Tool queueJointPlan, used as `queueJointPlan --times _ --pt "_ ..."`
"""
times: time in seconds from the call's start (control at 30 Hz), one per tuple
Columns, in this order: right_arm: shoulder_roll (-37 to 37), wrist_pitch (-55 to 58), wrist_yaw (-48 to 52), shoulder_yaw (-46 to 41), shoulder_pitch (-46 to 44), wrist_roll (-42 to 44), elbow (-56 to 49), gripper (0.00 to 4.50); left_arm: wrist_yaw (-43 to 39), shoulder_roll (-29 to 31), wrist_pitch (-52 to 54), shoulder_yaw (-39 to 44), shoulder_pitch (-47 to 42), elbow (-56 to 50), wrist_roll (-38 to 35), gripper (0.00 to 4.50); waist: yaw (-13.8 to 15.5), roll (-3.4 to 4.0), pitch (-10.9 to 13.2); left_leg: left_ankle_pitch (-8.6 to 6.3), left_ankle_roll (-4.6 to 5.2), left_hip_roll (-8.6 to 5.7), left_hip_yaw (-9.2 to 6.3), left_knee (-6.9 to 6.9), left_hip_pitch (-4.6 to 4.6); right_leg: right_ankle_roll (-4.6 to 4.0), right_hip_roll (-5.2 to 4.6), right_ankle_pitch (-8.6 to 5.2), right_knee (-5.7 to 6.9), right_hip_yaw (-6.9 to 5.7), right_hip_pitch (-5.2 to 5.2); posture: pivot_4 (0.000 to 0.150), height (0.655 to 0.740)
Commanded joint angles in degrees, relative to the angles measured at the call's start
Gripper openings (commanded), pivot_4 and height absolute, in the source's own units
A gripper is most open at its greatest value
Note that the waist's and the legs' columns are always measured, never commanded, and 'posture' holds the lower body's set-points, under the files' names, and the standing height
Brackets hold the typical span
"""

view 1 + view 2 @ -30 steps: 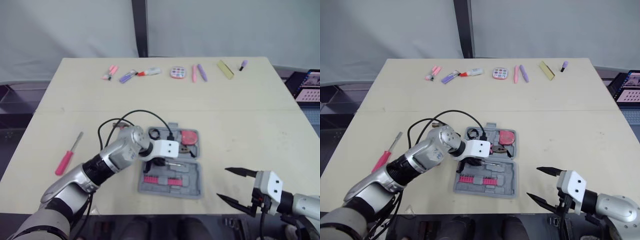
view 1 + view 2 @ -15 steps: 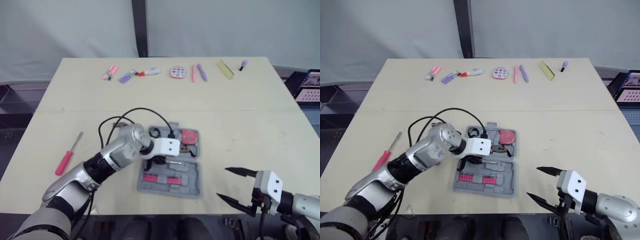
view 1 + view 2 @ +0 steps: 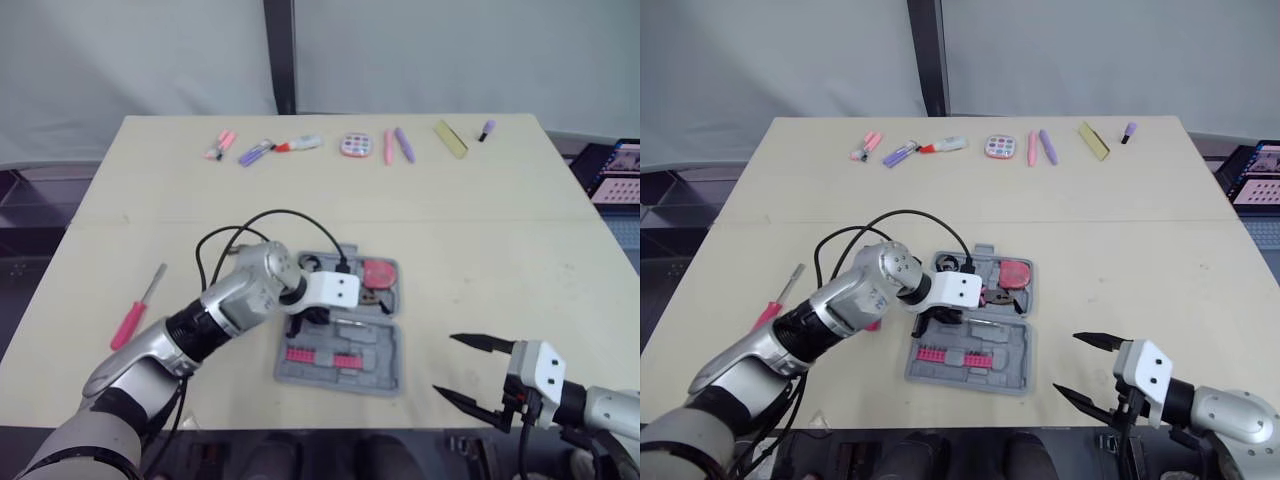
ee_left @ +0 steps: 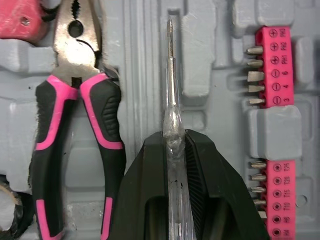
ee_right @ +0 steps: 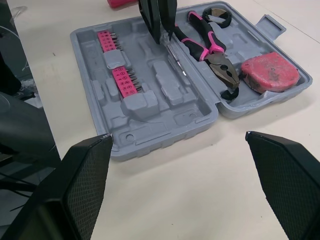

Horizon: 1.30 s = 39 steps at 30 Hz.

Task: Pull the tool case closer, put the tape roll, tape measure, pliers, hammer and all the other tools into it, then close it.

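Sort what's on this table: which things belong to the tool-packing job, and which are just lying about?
Job: tool case, pliers, tape measure, tape roll, bit strips, slim screwdriver in the left gripper, loose pink screwdriver.

Lying about: pens and markers, round pink item, yellow block, along the far edge.

I think this is a robot test lab, not a home or a real workshop. Behind the pale table (image 3: 500,230) hangs a plain grey curtain (image 3: 130,60) with one dark pole (image 3: 279,55) in the middle, like a screened-off recording corner. At the table's far edge, markers (image 3: 255,152), a yellow block (image 3: 450,139) and other small things lie in one neat row, well apart from the open grey tool case (image 3: 390,375). Beside the table at my right a lit screen (image 3: 618,170) shows; at my left stand dark shelves or crates (image 3: 30,205), I cannot tell which
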Motion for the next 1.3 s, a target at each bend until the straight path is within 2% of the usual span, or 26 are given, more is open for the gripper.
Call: queueJointPlan --times 0.03,0.73,0.8,0.87,0.9,0.93,1.03,1.17,1.3 --pt "0.56 -0.07 -0.68 -0.71 0.52 0.7 -2.1 4.5 -1.36 -0.01 -0.81 -0.43 -1.44 -0.45 1.21 0.02 -0.02 0.0 0.0 0.0 0.0 0.0 0.0 0.0 0.0 0.0 0.0 0.0 0.0 0.0 0.0 0.15 0.74" --pt "1.2 -0.11 -1.36 -0.28 0.73 0.28 -2.44 4.5 -3.15 -3.37 -0.69 -0.68 -3.25 3.47 3.35 0.02 -0.01 0.0 0.0 0.0 0.01 0.0 0.0 0.01 0.0 0.0 0.0 0.0 0.02 -0.01 0.0 0.15 0.74" --pt "1.19 -0.21 -1.29 -0.24 0.68 0.22 -2.34 4.5 -3.41 -3.56 0.12 -0.36 -3.24 3.31 2.95 1.06 -0.01 0.0 0.0 0.0 0.01 0.0 0.0 0.01 0.0 0.0 0.0 0.0 0.02 -0.01 0.0 0.15 0.74" --pt "1.18 -0.21 -1.25 -0.22 0.64 0.25 -2.34 4.5 -3.58 -3.62 0.68 0.2 -3.19 2.76 2.54 1.87 -0.02 0.0 0.0 0.0 0.01 0.0 -0.01 0.01 0.0 0.0 0.0 0.0 0.03 -0.01 0.0 0.15 0.74" --pt "1.17 -0.21 -1.22 -0.22 0.63 0.27 -2.33 4.5 -3.78 -3.63 1.34 0.76 -3.24 2.26 2.11 2.49 -0.03 0.0 0.0 0.0 0.01 0.0 0.0 0.02 0.0 0.0 0.0 0.0 0.03 -0.01 0.0 0.15 0.74" --pt "1.19 -0.25 -1.2 -0.2 0.63 0.25 -2.26 4.5 -4.14 -3.57 2.29 1.39 -3.35 1.64 1.52 2.88 -0.04 0.0 0.0 0.0 0.01 0.0 0.0 0.01 0.0 0.0 0.0 0.0 0.03 -0.01 -0.01 0.15 0.74" --pt "1.15 -0.36 -1.03 -0.12 0.58 0.24 -2.07 4.5 -5.39 -3.26 5.34 3.18 -3.86 -0.21 -0.21 4.47 -0.04 0.0 0.0 0.0 0.01 0.0 0.0 0.01 0.0 0.0 0.0 0.0 0.05 -0.01 -0.02 0.15 0.74" --pt "1.08 -0.42 -0.82 0.29 -0.08 0.27 -1.62 4.5 -5.27 -2.92 10.51 9.02 -3.59 -3.84 -4.66 4.47 -0.04 0.0 0.0 0.0 0.01 0.0 -0.01 0.01 -0.01 0.0 0.0 0.0 0.05 0.0 -0.03 0.15 0.74" --pt "1.01 -0.51 -0.74 0.65 -0.51 0.24 -1.37 4.5 -1.54 -3.87 6.23 14.59 -1.28 -2.71 -7.98 3.11 -0.06 0.0 0.0 0.0 0.01 0.0 -0.01 0.03 -0.01 0.0 -0.01 0.0 0.05 0.0 -0.02 0.15 0.74"
